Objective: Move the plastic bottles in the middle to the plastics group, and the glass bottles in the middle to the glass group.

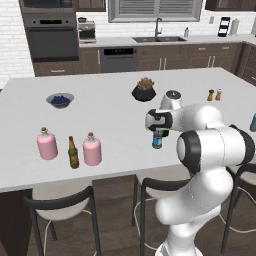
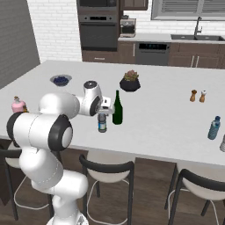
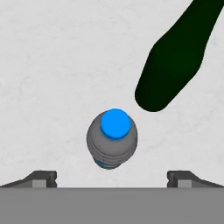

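A small clear water bottle point(image 1: 157, 140) point(image 2: 102, 123) with a blue cap point(image 3: 116, 124) stands near the island's front edge. My gripper point(image 1: 158, 131) point(image 2: 102, 113) point(image 3: 112, 179) hangs open just above it, and the fingertips point(image 3: 41, 178) stand wide on either side without touching it. A tall dark green wine bottle point(image 2: 117, 108) point(image 3: 175, 57) stands right beside the water bottle. At the left, two pink flasks point(image 1: 47, 144) point(image 1: 92, 149) flank a brown beer bottle point(image 1: 73, 153). Far right stands another bluish plastic bottle point(image 2: 214, 128).
A bowl of blueberries point(image 1: 60, 100), a potted succulent point(image 1: 144, 91) and two small shakers point(image 1: 214, 94) sit farther back on the white island point(image 1: 115, 115). Stools point(image 1: 60, 207) line its near edge.
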You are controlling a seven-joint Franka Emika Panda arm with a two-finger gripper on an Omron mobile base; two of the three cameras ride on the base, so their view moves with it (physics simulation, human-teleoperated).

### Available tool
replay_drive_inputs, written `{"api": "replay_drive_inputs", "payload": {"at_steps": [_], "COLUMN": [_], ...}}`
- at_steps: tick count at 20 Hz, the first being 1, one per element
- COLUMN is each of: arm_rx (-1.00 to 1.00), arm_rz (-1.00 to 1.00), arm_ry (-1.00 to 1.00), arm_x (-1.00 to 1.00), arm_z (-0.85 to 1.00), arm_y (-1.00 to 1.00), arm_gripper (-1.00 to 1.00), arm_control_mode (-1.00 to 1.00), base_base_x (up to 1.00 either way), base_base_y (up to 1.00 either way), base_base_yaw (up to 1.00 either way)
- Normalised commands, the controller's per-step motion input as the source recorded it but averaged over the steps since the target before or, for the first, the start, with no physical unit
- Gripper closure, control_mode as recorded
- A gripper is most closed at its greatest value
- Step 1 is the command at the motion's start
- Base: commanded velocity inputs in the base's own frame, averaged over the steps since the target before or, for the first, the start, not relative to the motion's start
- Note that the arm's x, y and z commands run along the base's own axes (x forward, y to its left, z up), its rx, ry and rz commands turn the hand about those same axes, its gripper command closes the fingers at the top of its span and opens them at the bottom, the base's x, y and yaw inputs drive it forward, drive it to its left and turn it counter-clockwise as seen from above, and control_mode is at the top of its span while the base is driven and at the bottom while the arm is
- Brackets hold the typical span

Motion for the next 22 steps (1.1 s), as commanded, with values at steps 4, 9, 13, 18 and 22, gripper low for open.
{"api": "replay_drive_inputs", "payload": {"at_steps": [4, 9, 13, 18, 22], "arm_rx": [0.00, 0.00, 0.00, 0.00, 0.00], "arm_rz": [0.00, 0.00, 0.00, 0.00, 0.00], "arm_ry": [0.00, 0.00, 0.00, 0.01, 0.00], "arm_x": [0.06, 0.18, 0.13, 0.04, 0.05], "arm_z": [0.00, 0.00, -0.01, -0.08, -0.21], "arm_y": [-0.11, -0.04, 0.00, 0.00, 0.00], "arm_gripper": [-1.00, -1.00, -1.00, -1.00, -1.00], "arm_control_mode": [-1.00, -1.00, -1.00, -1.00, -1.00], "base_base_x": [0.00, 0.00, 0.00, 0.00, 0.00], "base_base_y": [0.00, 0.00, 0.00, 0.00, 0.00], "base_base_yaw": [0.00, 0.00, 0.00, 0.00, 0.00]}}
